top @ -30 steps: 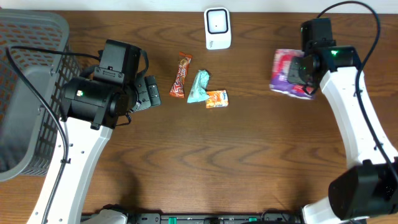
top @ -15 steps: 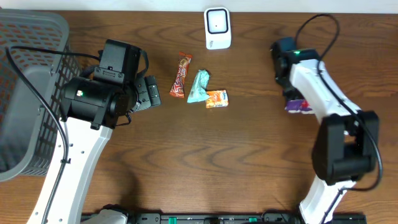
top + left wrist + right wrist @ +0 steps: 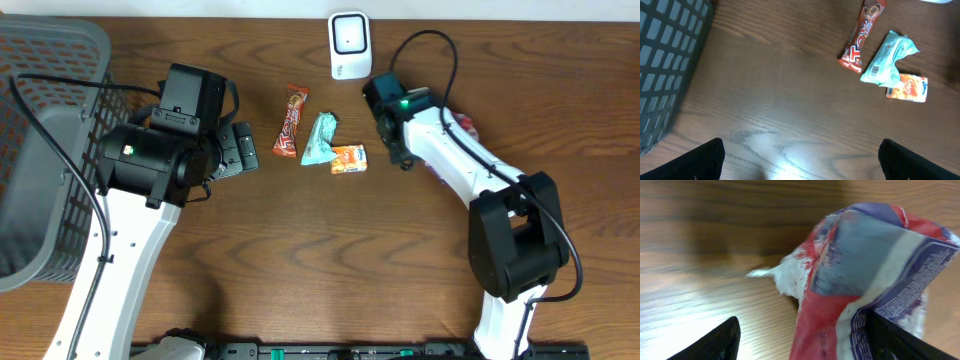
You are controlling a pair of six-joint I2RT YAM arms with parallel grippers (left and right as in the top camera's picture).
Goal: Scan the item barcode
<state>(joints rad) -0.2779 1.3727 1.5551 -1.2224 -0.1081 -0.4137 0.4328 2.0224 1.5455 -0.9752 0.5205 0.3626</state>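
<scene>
The right jaws hold the pack. In the wrist view the pack (image 3: 875, 265), crumpled red and purple, is up off the tabletop (image 3: 700, 290) in their grip, off toward the right finger. Its long axis is hard to read from so close, and overhead only a pink sliver shows just beside the right arm (image 3: 450, 160). That arm is by far the nearer. The scanner (image 3: 350, 45) sits near, at the tabletop's far edge, with nothing between. The left jaws are fully open and empty over bare wood, facing a red bar (image 3: 862, 30), a teal pouch (image 3: 887, 57) and an orange pouch (image 3: 907, 89). A basket (image 3: 60, 40) stands to the left.
</scene>
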